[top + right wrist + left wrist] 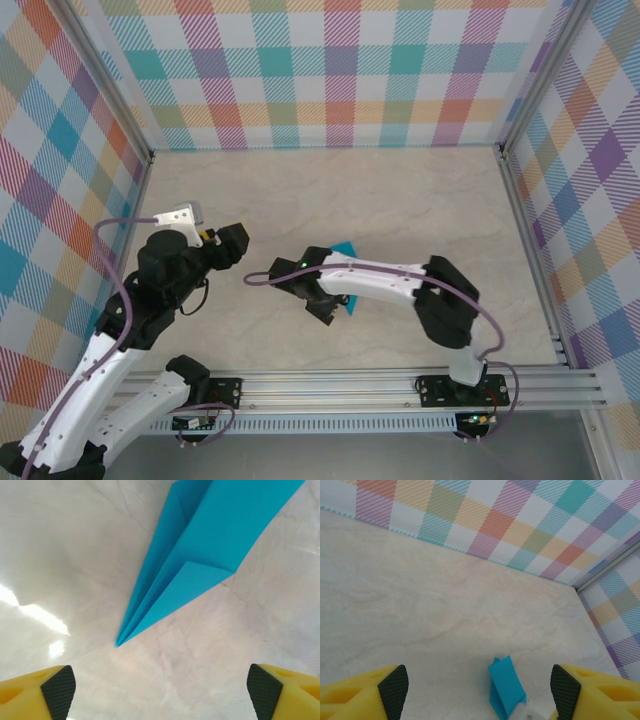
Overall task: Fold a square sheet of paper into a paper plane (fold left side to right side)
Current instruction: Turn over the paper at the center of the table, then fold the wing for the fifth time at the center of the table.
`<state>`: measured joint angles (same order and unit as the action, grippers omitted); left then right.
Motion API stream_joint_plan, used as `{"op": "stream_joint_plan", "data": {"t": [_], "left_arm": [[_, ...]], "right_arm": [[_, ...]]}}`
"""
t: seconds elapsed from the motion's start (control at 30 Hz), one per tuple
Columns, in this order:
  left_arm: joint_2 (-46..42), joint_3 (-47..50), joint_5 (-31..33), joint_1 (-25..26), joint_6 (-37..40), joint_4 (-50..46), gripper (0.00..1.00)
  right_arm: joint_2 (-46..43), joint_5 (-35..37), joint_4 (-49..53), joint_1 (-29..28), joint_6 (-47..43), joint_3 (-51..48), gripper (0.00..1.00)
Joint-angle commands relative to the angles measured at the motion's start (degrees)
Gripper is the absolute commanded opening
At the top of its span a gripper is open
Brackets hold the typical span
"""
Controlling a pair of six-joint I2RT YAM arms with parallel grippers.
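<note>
Creased, pointed teal-blue paper plane (200, 555) on the pale table (400, 190)!
Right gripper (160, 690) by it, spread empty; left gripper (479, 690) spread too.

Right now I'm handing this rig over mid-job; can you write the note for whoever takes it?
Left gripper: open, empty, off to the plane's left.
Right gripper: open, empty, poised over the paper plane.
Plane: on the table, free of both grippers.
Done: the sheet is folded into a slim, pointed, creased dart.
Left: probably more folding or pressing, then backing both arms away.
</note>
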<state>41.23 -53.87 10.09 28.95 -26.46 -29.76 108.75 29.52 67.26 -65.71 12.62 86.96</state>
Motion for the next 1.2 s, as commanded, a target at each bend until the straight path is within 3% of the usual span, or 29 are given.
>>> {"op": "stream_joint_plan", "data": {"t": [0.0, 0.1, 0.2, 0.37, 0.63, 0.9, 1.17], "left_arm": [[3.7, 2.6, -1.9, -0.6, -5.5, 4.1, 0.79], [8.9, 5.4, -8.3, -0.6, -9.3, 9.9, 0.78], [16.5, 8.0, -17.5, -0.6, -12.0, 18.6, 0.78], [33.2, 8.3, -30.7, 0.5, -15.8, 31.1, 0.76], [51.5, 5.6, -36.4, 3.5, -19.4, 42.2, 0.71], [61.2, 1.3, -39.7, 4.9, -20.3, 47.3, 0.62], [67.1, -1.3, -41.7, 4.9, -18.3, 48.6, 0.29]], "right_arm": [[-9.1, -8.1, -6.1, 0.1, 1.1, -5.4, 1.0], [-17.2, -11.7, -10.8, 4.2, 2.7, -11.3, 1.0], [-25.3, -20.0, -17.9, 12.1, 4.6, -17.7, 1.0], [-38.4, -40.4, -37.1, 25.9, 9.4, -32.1, 1.0], [-47.8, -58.9, -57.0, 40.3, 21.3, -49.1, 1.0], [-55.6, -62.5, -62.0, 48.7, 22.3, -57.7, 1.0], [-66.2, -53.5, -54.7, 49.5, 14.2, -59.6, 1.0]]}}
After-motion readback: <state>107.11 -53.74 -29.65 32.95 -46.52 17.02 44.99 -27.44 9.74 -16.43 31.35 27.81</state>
